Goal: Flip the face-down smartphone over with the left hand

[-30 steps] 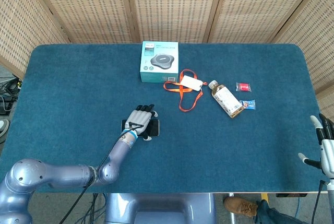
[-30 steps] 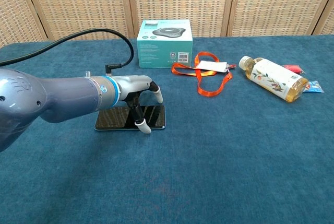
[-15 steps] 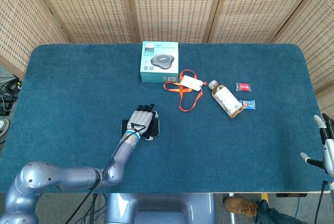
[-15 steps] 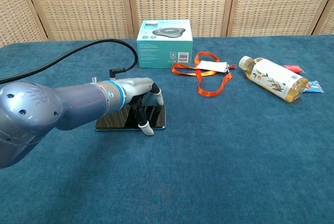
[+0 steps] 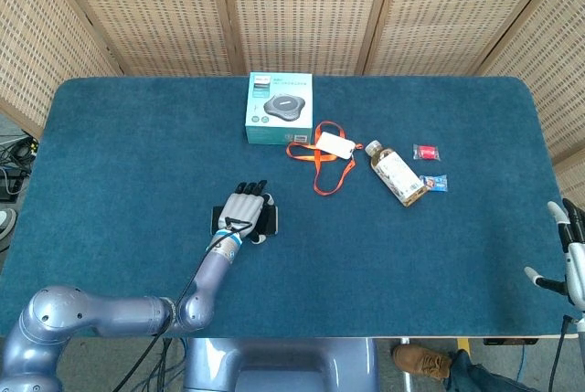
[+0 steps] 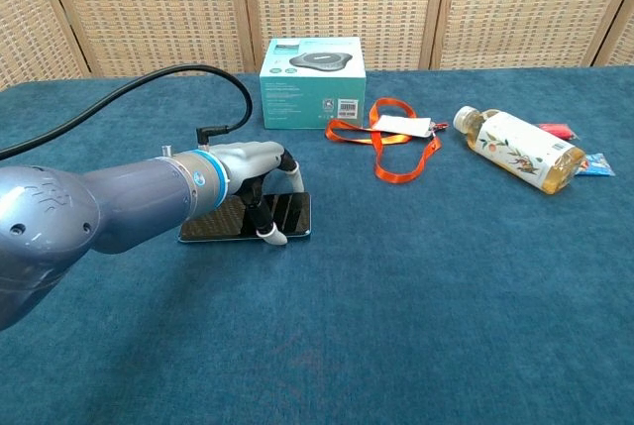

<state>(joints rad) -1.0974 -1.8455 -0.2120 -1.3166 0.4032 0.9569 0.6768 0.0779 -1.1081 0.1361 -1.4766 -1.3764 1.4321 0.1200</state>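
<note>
The left hand arches over the smartphone lying on the blue tabletop, fingers reaching over its far edge. The right hand hangs at the tabletop's corner, fingers apart.

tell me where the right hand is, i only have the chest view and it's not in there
Observer: The right hand hangs off the right edge of the table covered in dark blue cloth, holding nothing.
Operator: anything close to it
Observer: No. The nearest item, the small blue-wrapped snack, lies well apart from it.
Operator: how much of the phone does the left hand cover from above
Observer: In the head view the left hand lies over most of the flat black smartphone; only its two short ends peek out.
</note>
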